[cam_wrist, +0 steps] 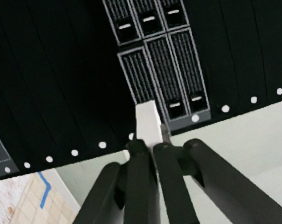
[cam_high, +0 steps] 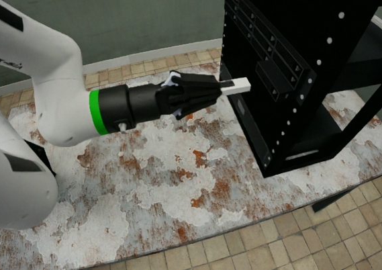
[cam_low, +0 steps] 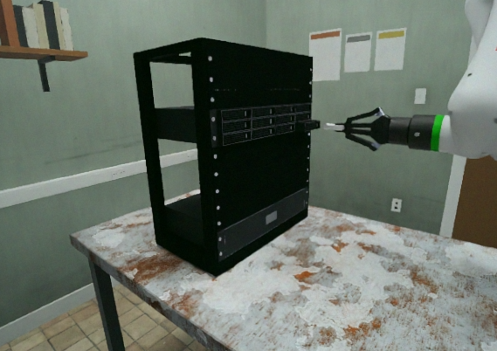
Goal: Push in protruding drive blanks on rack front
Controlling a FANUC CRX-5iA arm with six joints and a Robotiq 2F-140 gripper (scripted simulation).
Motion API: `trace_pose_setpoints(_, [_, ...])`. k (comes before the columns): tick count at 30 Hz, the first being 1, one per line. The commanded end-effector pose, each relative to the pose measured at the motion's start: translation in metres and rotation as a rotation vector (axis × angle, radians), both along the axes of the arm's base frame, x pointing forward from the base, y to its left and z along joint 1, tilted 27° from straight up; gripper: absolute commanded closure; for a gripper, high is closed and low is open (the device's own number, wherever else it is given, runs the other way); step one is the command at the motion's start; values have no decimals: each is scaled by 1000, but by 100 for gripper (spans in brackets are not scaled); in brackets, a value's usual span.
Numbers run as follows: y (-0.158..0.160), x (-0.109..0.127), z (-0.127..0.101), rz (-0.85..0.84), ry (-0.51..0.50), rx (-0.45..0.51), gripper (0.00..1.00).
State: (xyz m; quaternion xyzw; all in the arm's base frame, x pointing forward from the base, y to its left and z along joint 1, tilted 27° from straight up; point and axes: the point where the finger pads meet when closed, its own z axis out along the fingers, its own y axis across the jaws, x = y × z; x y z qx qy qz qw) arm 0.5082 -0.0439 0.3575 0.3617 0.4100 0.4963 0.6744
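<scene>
The claw [cam_high: 221, 90] [cam_low: 344, 127] [cam_wrist: 149, 116], closed narrow, could push the protruding blank [cam_high: 274, 80] [cam_low: 312, 125] [cam_wrist: 138, 75] off-centre or too hard, skidding the unfastened rack [cam_high: 270, 170] [cam_low: 205, 175] [cam_wrist: 67, 100] towards the worktop's [cam_high: 176, 161] [cam_low: 361, 284] [cam_wrist: 7, 192] edge behind it.

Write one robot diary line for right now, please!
Gripper: shut | drive blank: one sticking out, untouched | rack: upright on table | push: not done

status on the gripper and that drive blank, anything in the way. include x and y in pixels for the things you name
Gripper [cam_high: 221, 88] [cam_low: 344, 127] [cam_wrist: 149, 116] shut, white tip out front. One drive blank [cam_high: 272, 80] [cam_low: 312, 125] [cam_wrist: 138, 75] sticking out of rack [cam_high: 254, 134] [cam_low: 256, 161] [cam_wrist: 57, 90]. No obstruction seen between them.
</scene>
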Motion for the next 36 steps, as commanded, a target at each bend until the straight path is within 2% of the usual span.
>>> trace_pose_setpoints(1, [-1,9,5,0,-1,0,90])
trace_pose_setpoints(7, [-3,33,15,0,-1,0,90])
trace_pose_setpoints(36, [-3,34,15,0,-1,0,90])
